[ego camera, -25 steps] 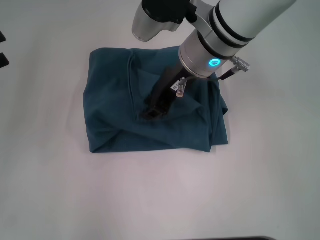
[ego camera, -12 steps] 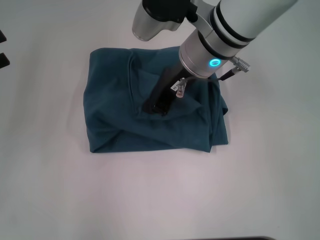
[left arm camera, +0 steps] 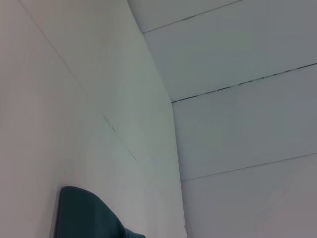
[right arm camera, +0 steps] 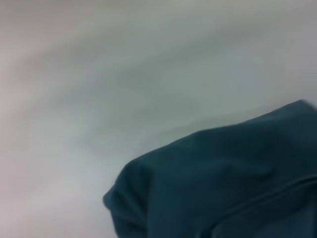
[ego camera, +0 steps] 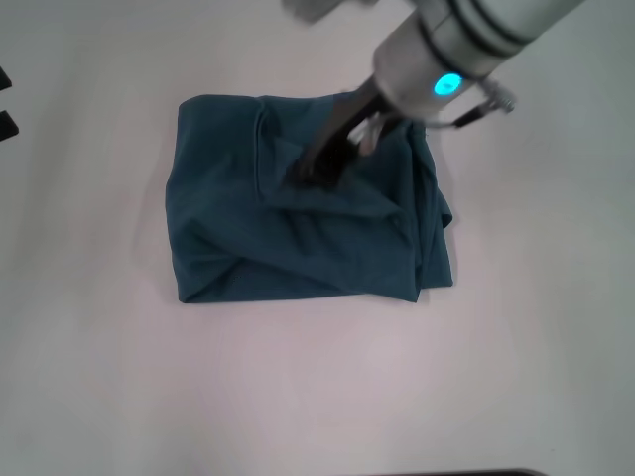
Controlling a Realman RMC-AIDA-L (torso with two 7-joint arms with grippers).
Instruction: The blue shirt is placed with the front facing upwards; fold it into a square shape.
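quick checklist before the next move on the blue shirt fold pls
1. Blue shirt folded into a compact block: ok, roughly rectangular.
2. Edges tidy: not ok, the side toward the robot's right is bunched and uneven.
3. Top layer flat: not ok, creases across it.
4. Right tool clear of the cloth: cannot tell, its tip sits over the shirt's far part.
5. Left tool out of the way: ok, only its tips show at the left edge.
6. White table around the shirt: ok.

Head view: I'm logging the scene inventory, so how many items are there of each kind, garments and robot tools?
Garments: 1, the blue shirt, bunched into a rough rectangle on the white table.
Robot tools: 2, the right tool, over the shirt's upper middle, and the left tool, its tips at the left edge.
Total: 3.
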